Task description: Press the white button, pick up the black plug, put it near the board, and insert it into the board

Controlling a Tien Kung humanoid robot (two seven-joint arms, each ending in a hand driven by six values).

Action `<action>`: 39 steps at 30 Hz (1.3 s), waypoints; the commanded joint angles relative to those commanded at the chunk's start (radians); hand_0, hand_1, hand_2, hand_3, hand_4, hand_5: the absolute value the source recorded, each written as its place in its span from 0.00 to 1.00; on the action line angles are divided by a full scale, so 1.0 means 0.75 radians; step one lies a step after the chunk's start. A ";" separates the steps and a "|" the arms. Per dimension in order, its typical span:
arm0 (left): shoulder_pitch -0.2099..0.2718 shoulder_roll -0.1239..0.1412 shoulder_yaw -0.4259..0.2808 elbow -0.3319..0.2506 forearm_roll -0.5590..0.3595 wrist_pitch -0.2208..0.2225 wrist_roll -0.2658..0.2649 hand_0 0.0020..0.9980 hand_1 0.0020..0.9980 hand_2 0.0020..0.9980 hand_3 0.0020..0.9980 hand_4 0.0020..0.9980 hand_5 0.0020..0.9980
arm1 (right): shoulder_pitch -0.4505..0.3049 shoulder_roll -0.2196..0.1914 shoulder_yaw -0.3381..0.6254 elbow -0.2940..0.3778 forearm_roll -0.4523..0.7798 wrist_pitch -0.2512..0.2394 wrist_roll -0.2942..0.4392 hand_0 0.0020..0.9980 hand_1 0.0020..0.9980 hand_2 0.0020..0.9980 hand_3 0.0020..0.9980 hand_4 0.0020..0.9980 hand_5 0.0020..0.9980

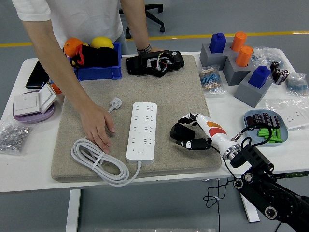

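The white power strip (142, 130) lies lengthwise on the grey mat (193, 87), its button (140, 151) at the near end. Its white cable (99, 164) coils at the mat's front left, ending in a white plug (115, 103). A black plug (177, 131) lies on the mat just right of the strip. My right hand (189, 132) comes in from the lower right, fingers curled over the plug's top and thumb under its near side. A person's hand (97, 126) rests flat on the mat over the cable, left of the strip.
A blue bin (94, 72) with fruit and a black device (154, 62) sit at the mat's back. A phone (40, 73), a wall switch (33, 100) and a bag of screws (12, 135) lie left. Grey blocks with pegs (241, 63) and a bowl of batteries (265, 126) stand right.
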 joint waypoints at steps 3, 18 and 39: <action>0.000 -0.001 -0.001 0.000 0.001 -0.001 0.000 0.47 0.50 0.51 0.58 0.60 0.26 | 0.005 0.003 -0.001 -0.012 0.000 -0.005 0.005 0.59 0.62 0.61 0.62 0.88 0.12; -0.005 -0.004 0.000 0.000 -0.006 0.001 -0.004 0.47 0.50 0.51 0.58 0.60 0.26 | 0.009 -0.002 -0.010 0.017 0.066 -0.063 0.126 0.47 0.40 0.51 0.57 0.79 0.00; -0.010 -0.001 0.002 0.000 -0.008 0.001 -0.002 0.47 0.50 0.51 0.58 0.60 0.26 | 0.194 0.065 -0.129 0.001 0.139 -0.006 0.176 0.45 0.42 0.51 0.57 0.74 0.00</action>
